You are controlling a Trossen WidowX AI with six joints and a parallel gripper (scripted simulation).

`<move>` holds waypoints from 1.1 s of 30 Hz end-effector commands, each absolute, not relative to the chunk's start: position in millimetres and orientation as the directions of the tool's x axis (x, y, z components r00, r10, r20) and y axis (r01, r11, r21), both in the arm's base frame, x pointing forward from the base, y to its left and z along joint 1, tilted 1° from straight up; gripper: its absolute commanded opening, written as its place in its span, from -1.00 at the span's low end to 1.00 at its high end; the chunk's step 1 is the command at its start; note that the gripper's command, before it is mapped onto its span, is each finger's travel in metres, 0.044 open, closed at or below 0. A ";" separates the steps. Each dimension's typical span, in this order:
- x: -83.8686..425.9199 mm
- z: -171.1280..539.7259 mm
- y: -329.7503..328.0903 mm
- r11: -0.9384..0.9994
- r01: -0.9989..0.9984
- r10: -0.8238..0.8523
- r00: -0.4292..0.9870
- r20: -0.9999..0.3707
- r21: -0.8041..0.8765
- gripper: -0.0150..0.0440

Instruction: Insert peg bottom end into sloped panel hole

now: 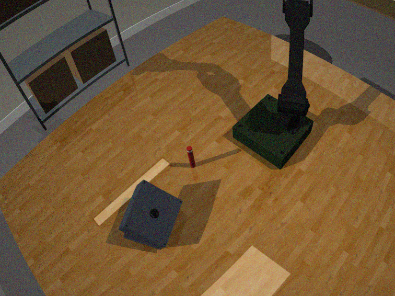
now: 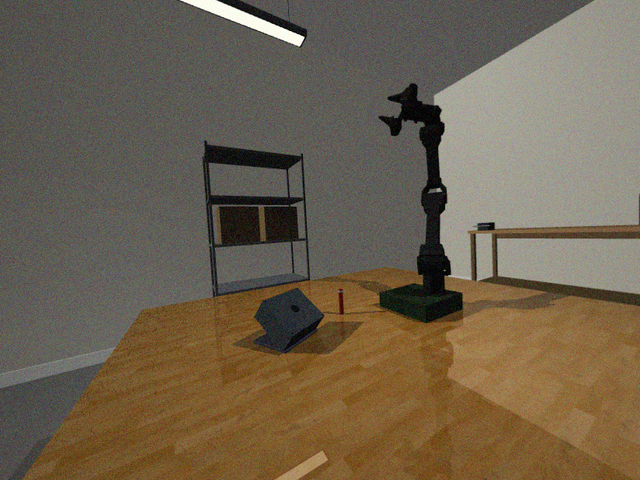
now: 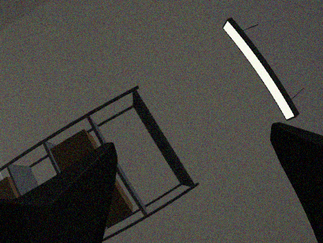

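A thin red round peg (image 1: 191, 159) (image 2: 341, 304) with a pale ring near its top stands upright on the wooden table (image 1: 319, 222) (image 2: 392, 413), between the panel and the arm's base. A blue-grey sloped panel (image 1: 143, 203) (image 2: 284, 322) stands on the table, with one dark round hole (image 1: 154, 213) (image 2: 295, 308) in its face. My gripper (image 2: 384, 108) (image 3: 196, 141) is open and empty, high above the table and far above the peg. In the top view the gripper is out of view. The wrist view shows only wall, shelf and lamp past the two fingers.
The arm's dark green base block (image 1: 271, 133) (image 2: 421, 304) stands beyond the peg from the panel. A metal shelf rack (image 1: 119, 38) (image 2: 253, 200) (image 3: 157, 138) with boxes stands behind the table. A hanging lamp (image 2: 253, 20) (image 3: 260, 69) is overhead. A side table (image 2: 558, 230) is at the right wall.
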State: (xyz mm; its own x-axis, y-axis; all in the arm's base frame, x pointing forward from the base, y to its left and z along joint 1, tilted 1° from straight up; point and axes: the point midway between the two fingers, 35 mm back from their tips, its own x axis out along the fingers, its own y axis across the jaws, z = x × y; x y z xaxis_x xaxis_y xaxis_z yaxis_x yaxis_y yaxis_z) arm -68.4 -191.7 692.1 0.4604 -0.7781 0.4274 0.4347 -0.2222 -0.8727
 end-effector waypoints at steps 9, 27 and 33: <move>-41.4 700.8 -168.7 -0.202 0.497 -0.752 0.472 0.459 -0.844 1.00; 31.5 706.4 -121.8 -0.097 0.611 -0.689 0.529 0.496 -0.786 1.00; 56.9 703.7 -109.8 -0.042 0.640 -0.671 0.551 0.496 -0.767 1.00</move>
